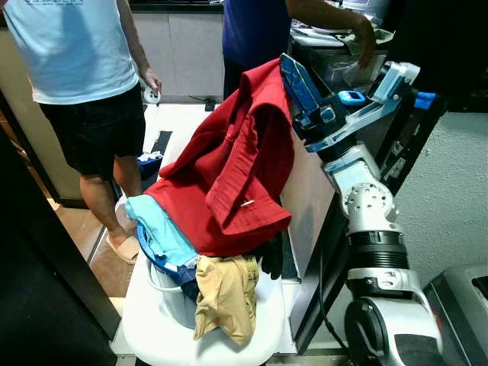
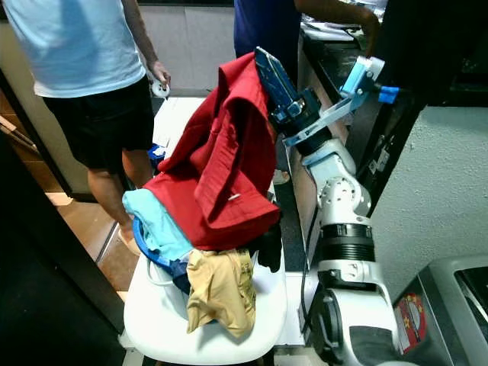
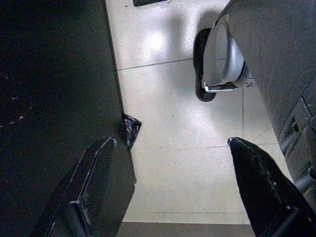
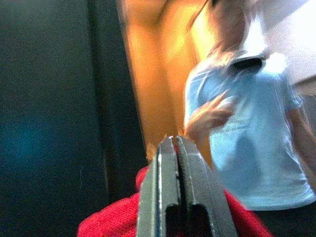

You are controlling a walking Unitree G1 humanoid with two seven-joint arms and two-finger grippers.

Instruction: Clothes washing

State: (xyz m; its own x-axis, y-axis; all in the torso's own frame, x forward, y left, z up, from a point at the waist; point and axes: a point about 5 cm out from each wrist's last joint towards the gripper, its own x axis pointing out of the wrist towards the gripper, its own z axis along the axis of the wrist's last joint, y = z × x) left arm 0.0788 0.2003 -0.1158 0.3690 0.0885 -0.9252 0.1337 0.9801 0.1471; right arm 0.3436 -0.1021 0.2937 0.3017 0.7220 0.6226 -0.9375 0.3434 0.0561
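Note:
A red garment (image 1: 229, 175) hangs lifted above a basket (image 1: 169, 293) of laundry that stands on a white stool (image 1: 152, 332). My right gripper (image 1: 285, 62) is raised at the cloth's top edge and is shut on it. In the right wrist view the two fingers (image 4: 174, 148) are pressed together, with red cloth (image 4: 111, 217) below them. A light blue garment (image 1: 158, 229), a tan one (image 1: 225, 293) and a black one (image 1: 271, 255) spill over the basket's rim. My left gripper (image 3: 170, 143) hangs open over the tiled floor, holding nothing.
A person in a light blue shirt and black shorts (image 1: 76, 69) stands at the left by a doorway. Another person in dark blue (image 1: 255, 30) stands behind, at a counter. A dark panel (image 1: 38, 290) lies at the left and a grey appliance (image 1: 461, 305) at the lower right.

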